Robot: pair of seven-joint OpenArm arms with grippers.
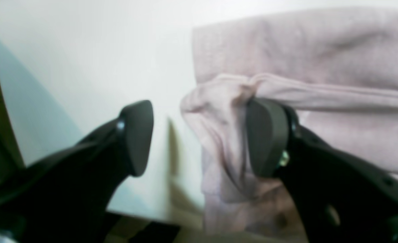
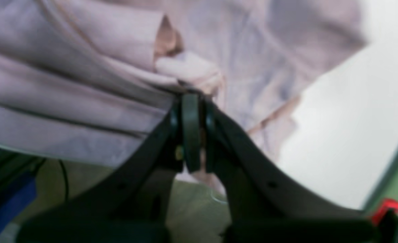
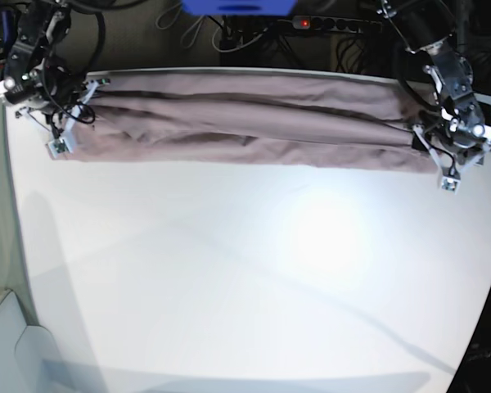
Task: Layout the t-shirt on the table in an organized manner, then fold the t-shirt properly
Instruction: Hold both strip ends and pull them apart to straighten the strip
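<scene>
We log one t-shirt (image 3: 254, 127), stretched long across the far counter (image 3: 245, 278). Right claw (image 2: 190, 131) pinches its fabric; left claw (image 1: 199, 138) stands wide, one finger touching cloth.

Both arms reach down to the far edge of the surface (image 3: 229, 311), one at each far corner. The left end effector (image 1: 199, 138) has its jaws spread wide; one dark pad (image 1: 264, 135) presses against a bunched edge of the t-shirt (image 1: 303, 57), the other pad stands clear over bare surface. The right end effector (image 2: 190, 101) has its jaws pressed together, pinching a fold of the t-shirt at the fingertips.
</scene>
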